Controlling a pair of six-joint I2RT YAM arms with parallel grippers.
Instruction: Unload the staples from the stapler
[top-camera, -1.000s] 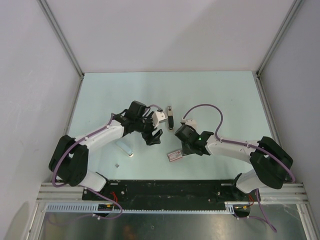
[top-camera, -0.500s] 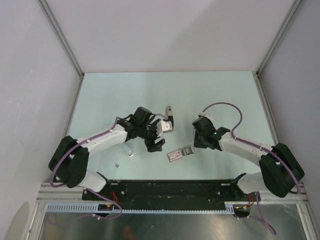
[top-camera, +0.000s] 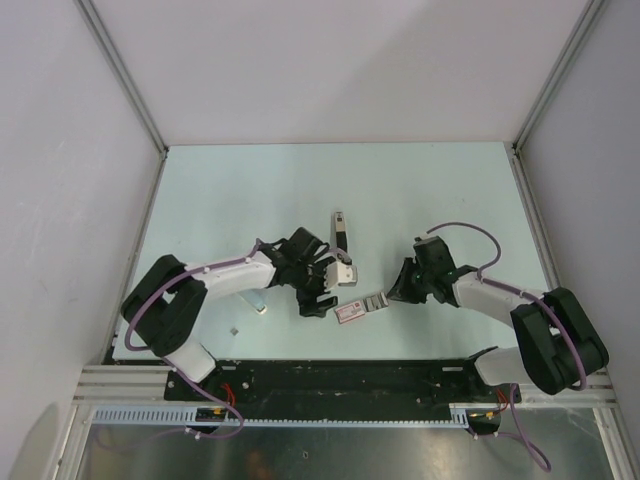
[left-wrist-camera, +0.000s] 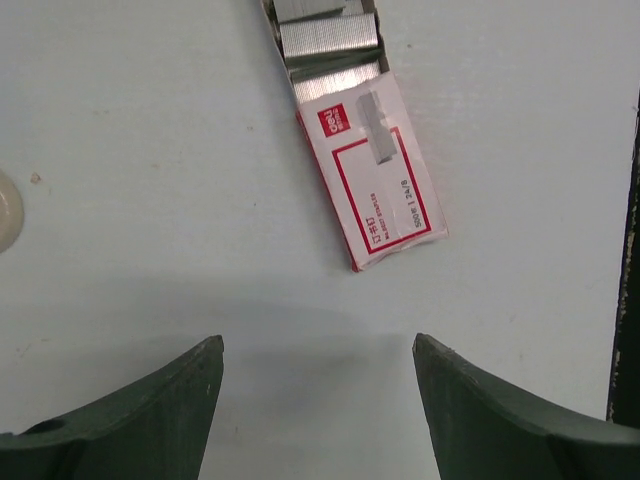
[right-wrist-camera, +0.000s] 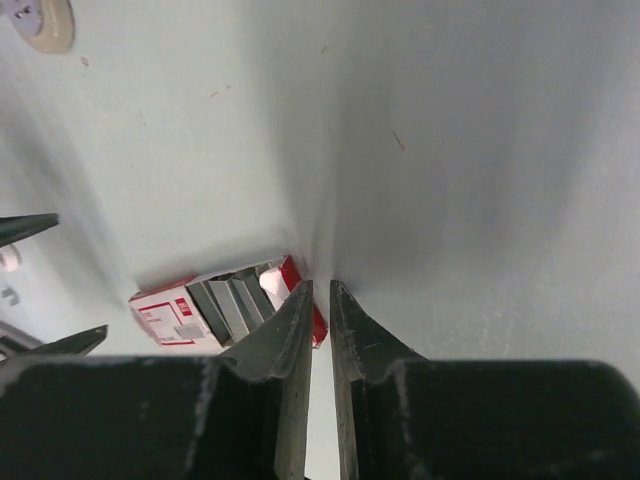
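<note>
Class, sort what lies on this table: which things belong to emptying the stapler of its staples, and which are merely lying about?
Belongs to the job:
- stapler
- left pincer, open
- right pincer, shut
- staple box, drawer slid out

Lying about:
- pale block
- small grey bit

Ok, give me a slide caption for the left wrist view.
Open left gripper hovers near a red-and-white staple box slid open, staple strips showing.
</note>
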